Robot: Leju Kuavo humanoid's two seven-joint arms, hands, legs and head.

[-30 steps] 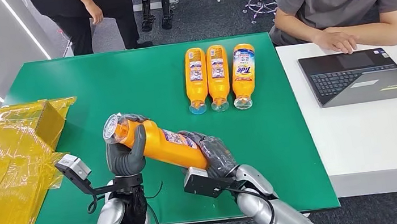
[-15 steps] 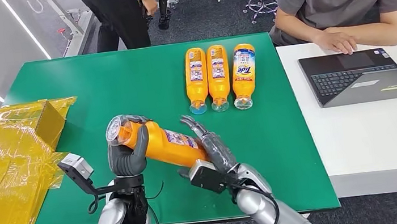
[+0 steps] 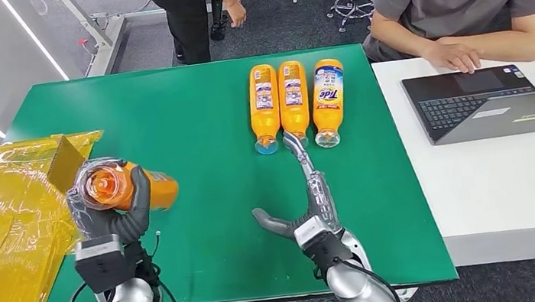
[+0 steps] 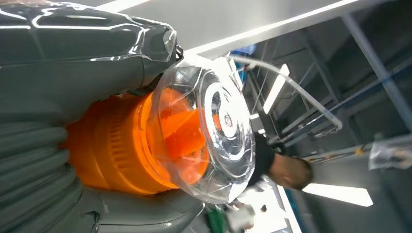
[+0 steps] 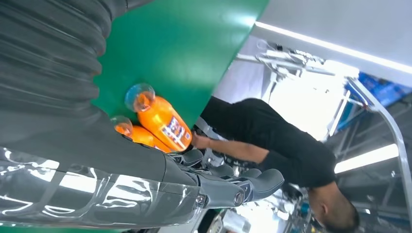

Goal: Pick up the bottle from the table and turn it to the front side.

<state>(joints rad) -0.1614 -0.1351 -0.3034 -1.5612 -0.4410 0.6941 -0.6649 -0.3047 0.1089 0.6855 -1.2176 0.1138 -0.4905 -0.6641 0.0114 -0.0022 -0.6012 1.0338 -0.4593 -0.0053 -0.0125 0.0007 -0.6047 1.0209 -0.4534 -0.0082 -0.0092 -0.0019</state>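
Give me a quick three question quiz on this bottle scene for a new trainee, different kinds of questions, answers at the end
1. True or false: the right hand is holding a bottle.
2. How many bottles lie in a row on the green table?
3. Which way does the clear cap of the bottle in the left hand point? A) toward the head camera B) toward the laptop C) down at the table

Key: 1 false, its fingers are spread with nothing in them. 2 three. 3 A.
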